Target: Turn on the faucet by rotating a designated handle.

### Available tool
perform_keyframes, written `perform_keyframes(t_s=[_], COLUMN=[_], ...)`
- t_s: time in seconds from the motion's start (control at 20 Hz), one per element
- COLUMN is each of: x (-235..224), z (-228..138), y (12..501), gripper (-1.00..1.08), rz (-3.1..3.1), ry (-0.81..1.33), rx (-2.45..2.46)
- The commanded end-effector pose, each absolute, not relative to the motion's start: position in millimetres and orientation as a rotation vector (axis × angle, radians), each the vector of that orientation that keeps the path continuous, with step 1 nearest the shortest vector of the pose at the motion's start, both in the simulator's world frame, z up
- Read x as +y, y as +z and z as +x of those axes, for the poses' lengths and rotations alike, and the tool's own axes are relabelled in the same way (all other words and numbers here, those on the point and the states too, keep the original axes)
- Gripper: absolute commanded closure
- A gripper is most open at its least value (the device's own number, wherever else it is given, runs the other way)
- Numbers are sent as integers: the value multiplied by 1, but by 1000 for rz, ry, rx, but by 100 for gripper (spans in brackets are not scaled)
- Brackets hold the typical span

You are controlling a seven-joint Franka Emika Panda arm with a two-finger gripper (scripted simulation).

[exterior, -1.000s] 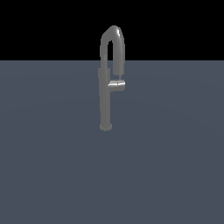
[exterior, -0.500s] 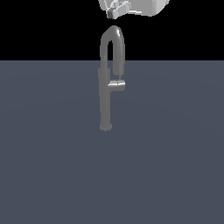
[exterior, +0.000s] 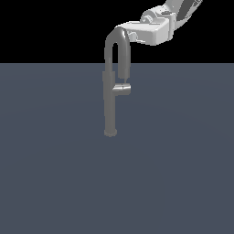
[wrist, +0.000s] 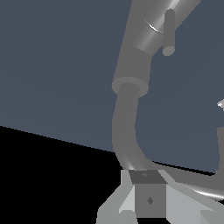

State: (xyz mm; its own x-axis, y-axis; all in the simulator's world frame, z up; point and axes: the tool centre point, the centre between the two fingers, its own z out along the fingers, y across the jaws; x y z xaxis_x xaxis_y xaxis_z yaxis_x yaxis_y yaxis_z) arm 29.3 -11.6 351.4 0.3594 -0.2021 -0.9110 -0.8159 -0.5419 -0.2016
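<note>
In the exterior view, the faucet (exterior: 109, 100) is seen standing upright on the flat grey counter (exterior: 50, 173), well away from the near edge and closer to the far edge. Its small round base rests on the counter surface, and its high curved spout rises above the far edge line, against the black background. The handle (exterior: 122, 89) is seen as a short shiny cylinder which sticks out sideways from the column toward the exterior view's right, just below the downturned end of the spout. The white arm (exterior: 157, 27) enters from the upper corner on the exterior view's right. The pincer (exterior: 124, 33) is placed at the top of the spout arch, very near it or touching it; which of the two cannot be told. The handle is well below the pincer and is not touched by it.

In the wrist view, the curved spout of the faucet (wrist: 124, 131) is shown close, passing just beside a dark grey fingertip (wrist: 148, 197) of the pincer (wrist: 170, 199). The thicker column is seen farther on, and the handle (wrist: 169, 33) appears as a small rod standing out from it. The grey counter (wrist: 52, 65) fills only the upper part of the background behind the faucet. Whether the pincer is released or clenched cannot be told from these views, because only part of the fingers is visible.
</note>
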Motion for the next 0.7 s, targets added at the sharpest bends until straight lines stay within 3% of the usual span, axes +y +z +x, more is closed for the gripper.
perform_keyframes(t_s=[0.0,0.65], x=[-14,-22], z=[40,74], y=[337,265], gripper=[108,108], rz=[-1870,-1478], ry=[1224,1373], rx=[916,1053])
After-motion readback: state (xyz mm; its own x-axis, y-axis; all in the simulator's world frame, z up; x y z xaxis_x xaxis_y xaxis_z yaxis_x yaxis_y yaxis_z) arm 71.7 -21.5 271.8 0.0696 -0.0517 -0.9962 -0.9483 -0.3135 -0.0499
